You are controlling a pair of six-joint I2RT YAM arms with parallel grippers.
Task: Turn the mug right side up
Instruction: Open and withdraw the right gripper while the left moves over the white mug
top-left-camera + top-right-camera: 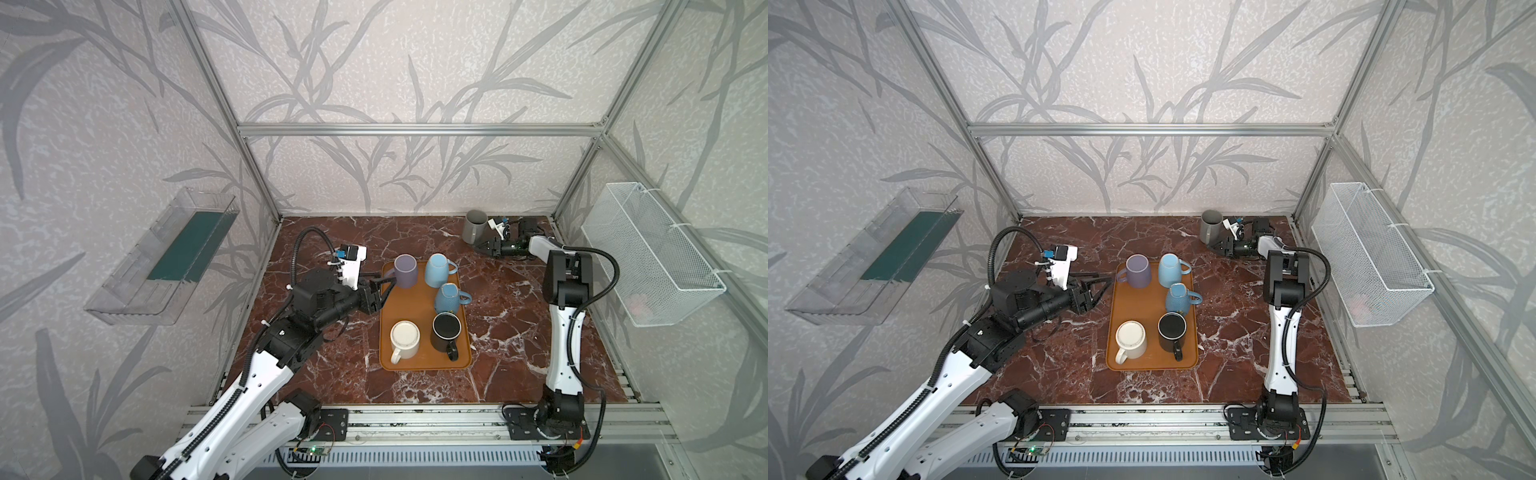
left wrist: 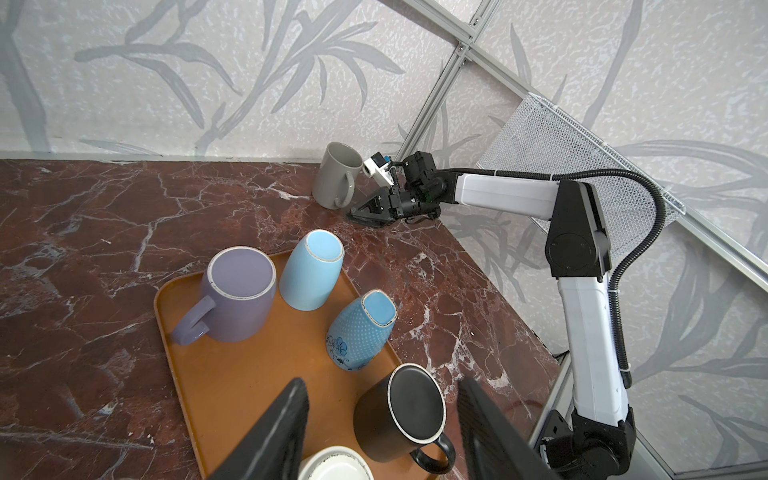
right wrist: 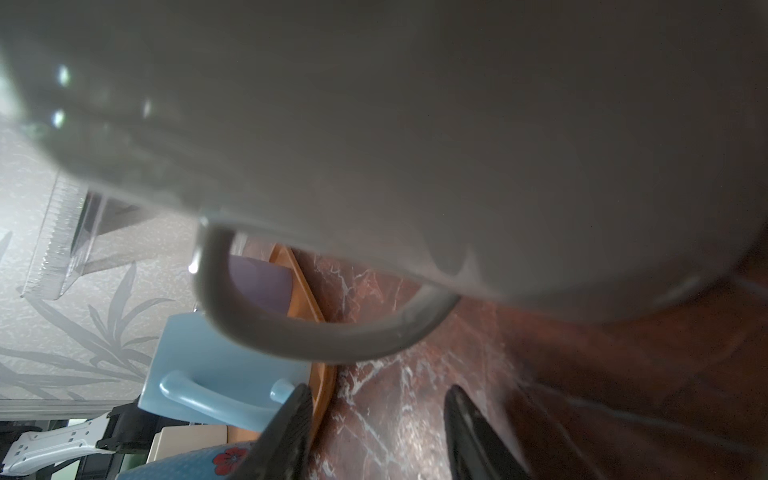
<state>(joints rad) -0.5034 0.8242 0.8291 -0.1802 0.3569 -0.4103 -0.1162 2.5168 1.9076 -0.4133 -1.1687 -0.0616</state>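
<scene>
The grey mug (image 1: 475,226) stands mouth-up on the counter (image 1: 519,332), deep in the far right corner and close to the back wall. Its handle faces the front. The right tool (image 1: 484,248) lies low on the marble just beside the mug's base. Its jaws are parted and nothing sits between them. In the right wrist view the mug (image 3: 374,124) fills the frame, its handle curving just beyond the two dark fingers (image 3: 291,432).

The orange tray (image 1: 426,368) sits mid-counter and carries five mugs, all base-up. The purple mug (image 1: 406,271) and the light blue mug (image 1: 438,270) are at the far end. The dotted blue mug (image 1: 449,297) stands along the right rim. The cream mug (image 1: 405,338) and the black mug (image 1: 446,330) are at the near end. The left tool (image 1: 388,284) hovers high above the counter, jaws moderately apart and gripping nothing.

There is bare marble between the tray and the grey mug, along the tray's right side, and across the whole front strip.

The dotted mug (image 2: 359,332) carries a blue flower motif.

On the right wall hangs a wire basket (image 1: 652,257), and on the left wall a clear bin (image 1: 162,257).
</scene>
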